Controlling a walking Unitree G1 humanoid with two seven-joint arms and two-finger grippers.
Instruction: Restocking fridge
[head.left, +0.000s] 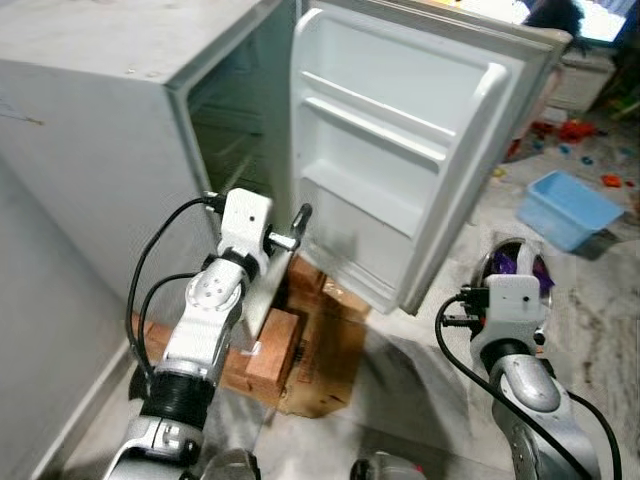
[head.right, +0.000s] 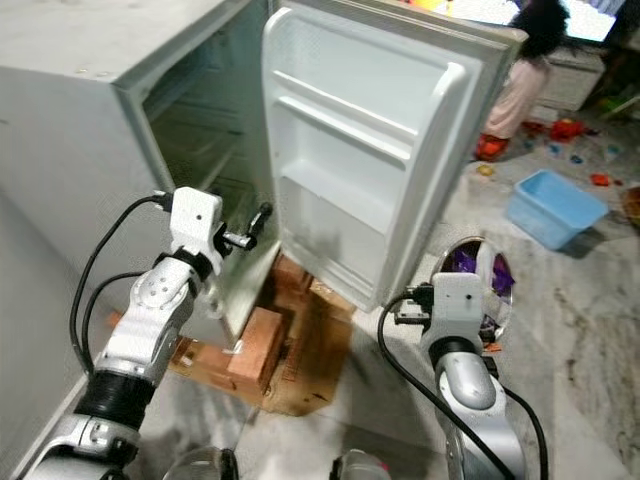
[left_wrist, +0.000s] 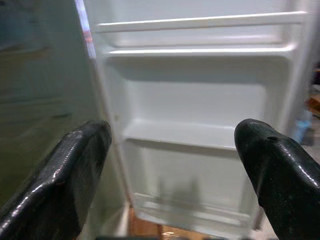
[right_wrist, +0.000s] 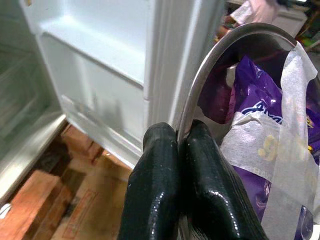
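Note:
A small white fridge (head.left: 100, 120) stands with its door (head.left: 400, 150) swung wide; the door shelves (left_wrist: 200, 132) are bare. My left gripper (left_wrist: 172, 140) is open, raised at the gap between the fridge body and the door's hinge side, holding nothing. My right gripper (right_wrist: 182, 137) is shut on the rim of a round metal bowl (right_wrist: 210, 65), low and to the right of the door's free edge. The bowl (head.right: 475, 270) holds purple packets (right_wrist: 250, 100) strapped with white tape.
Wooden blocks (head.left: 275, 355) and flattened cardboard (head.left: 330, 350) lie under the fridge front. A blue tub (head.left: 568, 208) sits on the marble floor at the right, with small toys scattered beyond it. A person (head.right: 520, 70) is at the far right.

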